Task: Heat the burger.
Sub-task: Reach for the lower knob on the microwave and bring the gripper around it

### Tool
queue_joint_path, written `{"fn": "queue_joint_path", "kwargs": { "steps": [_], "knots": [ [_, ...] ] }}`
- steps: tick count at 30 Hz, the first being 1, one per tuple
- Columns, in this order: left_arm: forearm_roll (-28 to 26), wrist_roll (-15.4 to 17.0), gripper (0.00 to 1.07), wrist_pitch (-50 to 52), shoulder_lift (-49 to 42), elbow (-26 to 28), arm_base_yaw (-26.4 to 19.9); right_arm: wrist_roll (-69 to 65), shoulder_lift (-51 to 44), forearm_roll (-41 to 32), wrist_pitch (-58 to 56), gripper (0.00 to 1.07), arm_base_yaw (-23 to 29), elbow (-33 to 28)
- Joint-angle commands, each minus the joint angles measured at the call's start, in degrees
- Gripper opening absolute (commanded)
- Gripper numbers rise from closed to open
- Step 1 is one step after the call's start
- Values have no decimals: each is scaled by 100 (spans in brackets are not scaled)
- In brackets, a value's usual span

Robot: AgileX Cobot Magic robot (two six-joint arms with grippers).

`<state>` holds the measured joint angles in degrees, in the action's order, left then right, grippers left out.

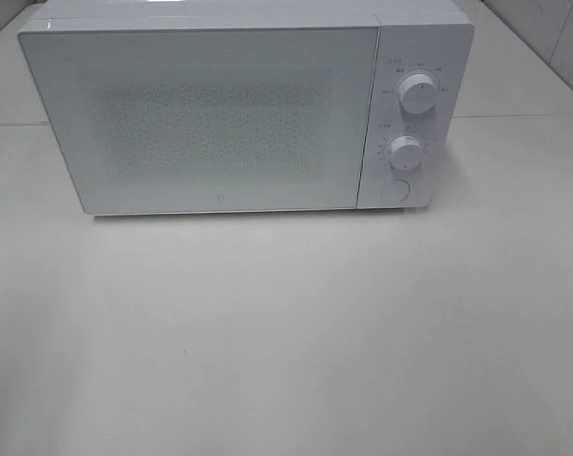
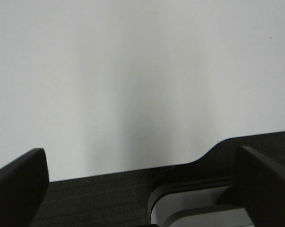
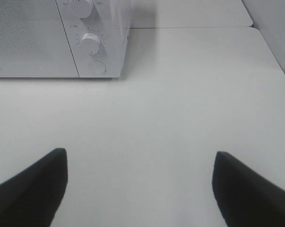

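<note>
The burger shows in none of the views. A white microwave (image 1: 219,104) stands at the back of the white table, its door shut, with two round knobs (image 1: 417,95) and a round button on its right panel. Neither arm appears in the exterior high view. In the left wrist view my left gripper (image 2: 142,189) is open over bare white table near a dark edge, with nothing between its fingers. In the right wrist view my right gripper (image 3: 140,189) is open and empty, set back from the microwave's knob panel (image 3: 92,45).
The white table (image 1: 286,332) stretches in front of the microwave. A seam between table panels (image 1: 524,117) runs behind it on the right. In the left wrist view a dark surface (image 2: 99,198) and a pale rounded part lie under the gripper.
</note>
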<state>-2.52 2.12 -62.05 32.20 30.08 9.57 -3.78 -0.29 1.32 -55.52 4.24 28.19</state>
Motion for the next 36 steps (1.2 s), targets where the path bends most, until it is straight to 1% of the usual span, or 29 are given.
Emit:
{"fn": "queue_joint_path", "kwargs": {
  "steps": [1,2,3,4,5,6,7,8,9,10,11,13,14,15,16,17,18,19,21,23,36],
  "knots": [
    [-69,-6,98,69,-728,-34,-34,57,-166,-11,57,74,-29,-6],
    [-69,-6,98,69,-917,-34,-34,57,-166,-11,57,74,-29,-6],
    [-69,-6,98,69,-917,-34,-34,57,-166,-11,57,74,-29,-6],
    [-69,-6,98,69,-1272,-34,-34,57,-166,-11,57,74,-29,-6],
    [-69,-6,98,69,-1461,-34,-34,57,-166,-11,57,74,-29,-6],
    [-69,-6,98,69,-1461,-34,-34,57,-166,-11,57,74,-29,-6],
    [-69,-6,98,69,-1788,-34,-34,57,-166,-11,57,74,-29,-6],
    [-69,-6,98,69,-1788,-34,-34,57,-166,-11,57,74,-29,-6],
    [-74,-6,98,74,-2103,-34,-160,57,-166,-11,57,74,-29,-6],
    [-74,-6,98,74,-2212,-34,-258,57,-166,-11,57,74,-29,-6],
    [-74,-6,98,74,-2212,-34,-258,57,-166,-11,57,74,-29,-6],
    [-74,-6,98,74,-2624,-34,-854,57,-166,-11,57,74,-29,-6],
    [-74,-6,98,74,-2624,-34,-854,57,-166,-11,57,74,-29,-6],
    [-74,-6,98,74,-2722,-34,-997,57,-166,-11,57,74,-29,-6],
    [-74,-6,98,74,-2722,-34,-997,57,-166,-11,57,74,-29,-6],
    [-74,-6,98,74,-2905,-34,-1186,57,-166,-11,57,74,-29,-6],
    [-74,-6,98,74,-2979,-34,-1232,57,-166,-11,57,74,-29,-6],
    [-74,-6,98,74,-2979,-34,-1232,57,-166,-11,57,74,-29,-6],
    [-74,-6,98,74,-3323,-34,-1283,57,-166,-11,57,74,-29,-6],
    [-74,-6,98,74,-3386,-34,-1283,57,-166,-11,57,74,-29,-6],
    [-86,0,98,80,-3335,-34,-1283,57,-166,-11,57,74,-29,-6]
  ]
}}
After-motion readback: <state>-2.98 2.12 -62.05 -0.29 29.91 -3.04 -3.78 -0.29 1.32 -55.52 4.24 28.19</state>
